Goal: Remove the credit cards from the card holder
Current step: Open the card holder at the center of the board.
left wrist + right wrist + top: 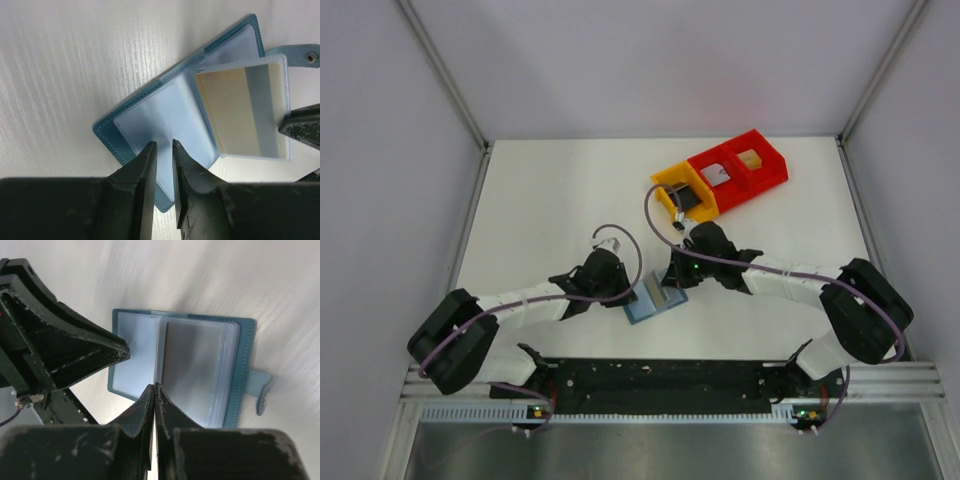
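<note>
- Top view: a white table [550, 200] stands inside pale walls [650, 60], with the arm bases on a metal rail at the near edge.
- The card holder [655, 298] lies open near the middle of the table, between the two wrists. The left gripper [625, 290] is at its left side and the right gripper [675, 272] at its far right corner.
- Only this view shows the red and yellow bins [775, 172] at the far right, well apart from the holder. Their compartments contain a dark card [688, 200], a pale card [718, 177] and a tan card [750, 158].
- Left wrist view: the holder lies spread open with its pale inside facing up.
- The left gripper's fingers [145, 165] stand over the holder's near edge. A narrow gap separates them, and nothing is visibly clamped in it.
- This view shows a tan-yellow card [235, 112] inside a clear sleeve [280, 107] on the right half. The snap tab [305, 56] projects beyond it.
- A dark finger of the right gripper meets the sleeve's right edge.
- Right wrist view: the right gripper [154, 387] is clenched, finger against finger. Its tips sit at the holder's near edge, by the fold.
- Whether a sleeve edge is caught between them cannot be told.
- From this side the sleeves look grey and no card colour shows.
- The left gripper's finger rests at the holder's left page.
</note>
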